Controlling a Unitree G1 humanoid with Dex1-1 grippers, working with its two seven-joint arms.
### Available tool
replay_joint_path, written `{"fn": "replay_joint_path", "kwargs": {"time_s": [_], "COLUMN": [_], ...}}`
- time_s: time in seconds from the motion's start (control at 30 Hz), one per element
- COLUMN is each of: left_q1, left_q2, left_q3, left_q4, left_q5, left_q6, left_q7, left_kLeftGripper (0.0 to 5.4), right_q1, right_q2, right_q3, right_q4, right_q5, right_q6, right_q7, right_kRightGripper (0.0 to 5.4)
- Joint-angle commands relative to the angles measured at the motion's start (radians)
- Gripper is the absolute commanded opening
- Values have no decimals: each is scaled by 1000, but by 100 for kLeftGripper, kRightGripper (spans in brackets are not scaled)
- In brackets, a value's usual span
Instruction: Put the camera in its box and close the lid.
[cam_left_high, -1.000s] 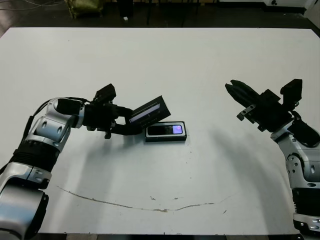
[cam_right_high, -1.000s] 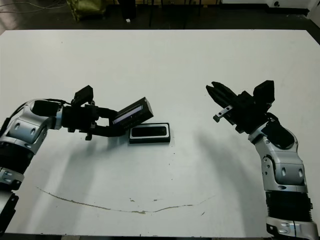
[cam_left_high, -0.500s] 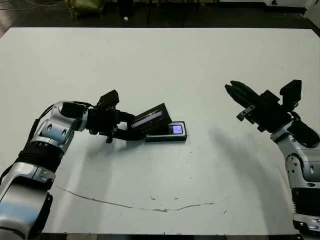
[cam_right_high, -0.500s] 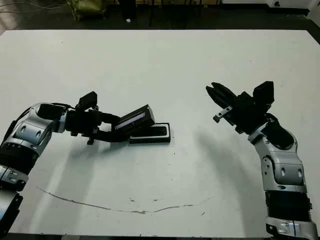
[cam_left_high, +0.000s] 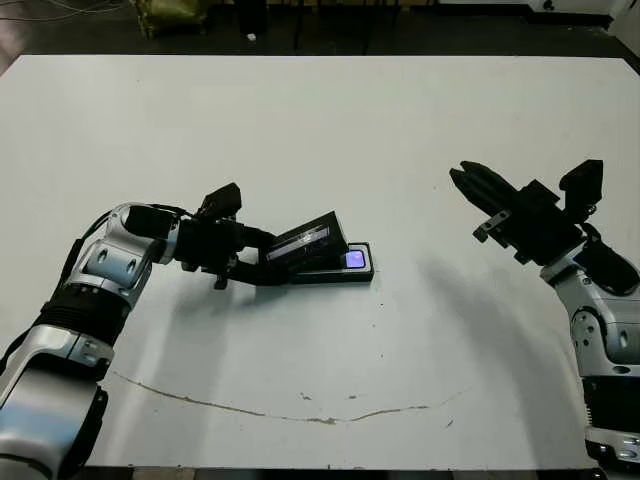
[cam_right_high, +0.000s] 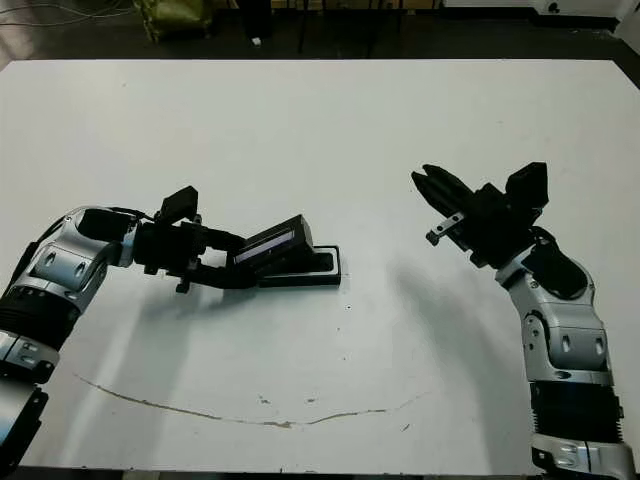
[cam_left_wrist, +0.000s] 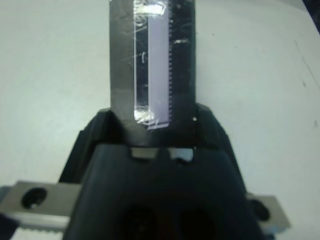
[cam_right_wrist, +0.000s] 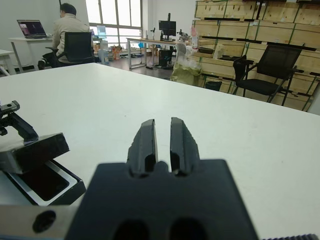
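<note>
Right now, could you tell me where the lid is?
In the head views, the lid sits left of table centre, held in the left gripper, tilted over the left end of the box.

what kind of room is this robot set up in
Probably a shared workshop or lab-office. Beyond the white table, the right wrist view shows a person at a desk with a laptop, office chairs, and stacked wooden crates along the wall.
</note>
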Motion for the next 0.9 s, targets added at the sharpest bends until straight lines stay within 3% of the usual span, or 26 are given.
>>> {"fn": "replay_joint_path", "kwargs": {"time_s": [0.03, 0.9], "left_q1": [27, 45], "left_q2": [-1, -117], "left_q3": [-20, -32], "left_q4": [-1, 23], "left_q5": [22, 48], "left_q6": [-6, -29], "left_q7": [-1, 170], "left_kLeftGripper": [221, 221], "right_q1": [23, 33], "right_q2": [-4, -3], "right_q3": [4, 9], "right_q4": [-5, -18], "right_q5": [-6, -10], "right_q6": [16, 16], "right_q7": [-7, -20], "right_kRightGripper": [0, 0]}}
